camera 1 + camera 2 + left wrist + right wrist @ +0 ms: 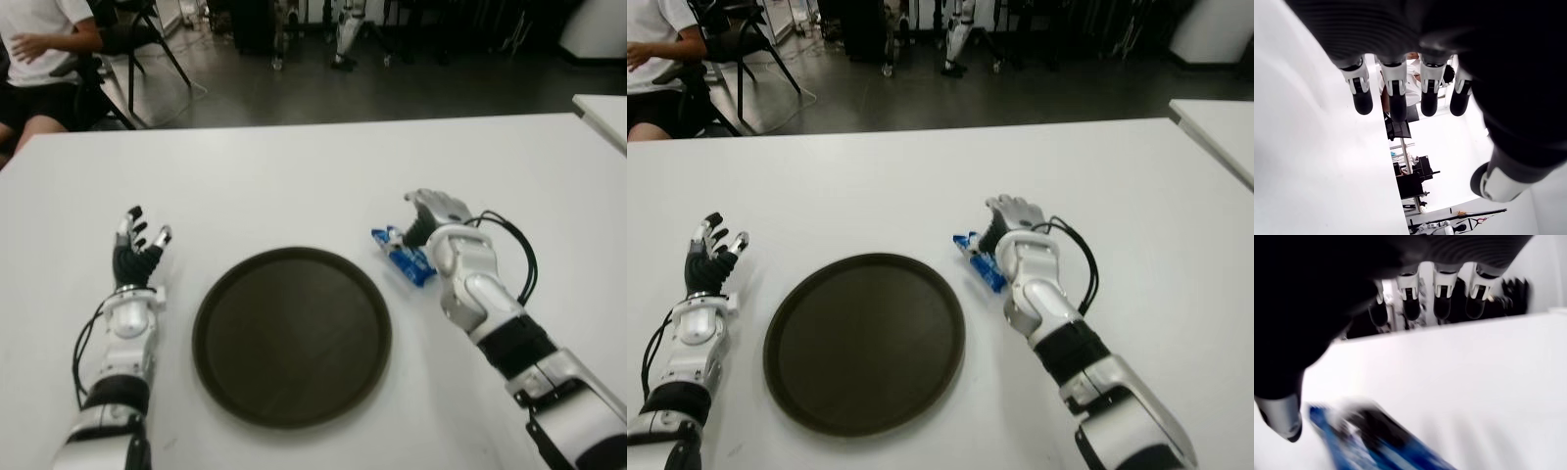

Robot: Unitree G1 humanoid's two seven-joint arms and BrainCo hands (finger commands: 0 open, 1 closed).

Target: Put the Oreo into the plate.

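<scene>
Right wrist view: right hand [431, 217] fingers spread over the blue Oreo packet [404, 256], not gripping. Packet lies on the white table [294, 176] at 2 o'clock of the empty round dark plate [292, 336]. Pickup and placing remain. Left hand [137, 250] spread, idle at 10 o'clock.

Silver-white segmented forearms, black cables looped alongside, each robot hand [435, 211] black-fingered with grey-white knuckle bands.
</scene>
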